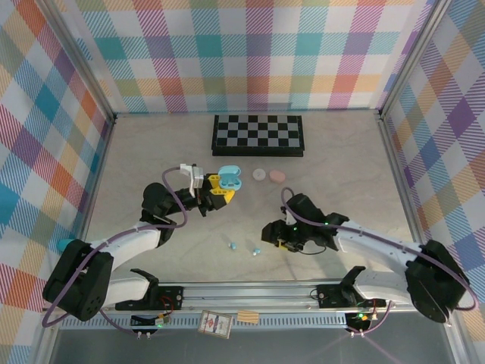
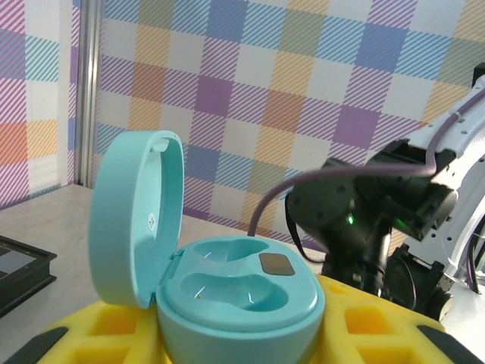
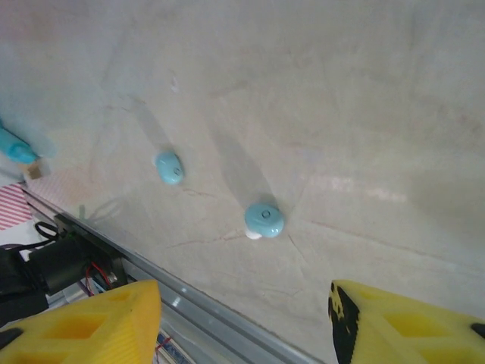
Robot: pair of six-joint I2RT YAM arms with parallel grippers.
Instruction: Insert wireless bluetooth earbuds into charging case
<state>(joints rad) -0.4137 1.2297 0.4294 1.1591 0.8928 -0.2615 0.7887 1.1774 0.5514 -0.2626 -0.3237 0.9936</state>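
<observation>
Left gripper [image 1: 224, 183]: clamped on the open teal case [image 2: 235, 296], held up off the table [image 3: 364, 114] with its sockets facing up, probably so an earbud can be dropped in
Right gripper [image 3: 246, 315]: jaws spread with nothing between them, low over the table (lined up, I judge, for a pick)
Near earbud [image 3: 264, 220]: teal, loose on the table just ahead of those jaws
Far earbud [image 3: 169, 167]: teal, lying apart from the first
Case sockets: both empty, lid tipped back
Unclear: the case's underside and the grip on it are cut off; which way up the earbuds lie
</observation>
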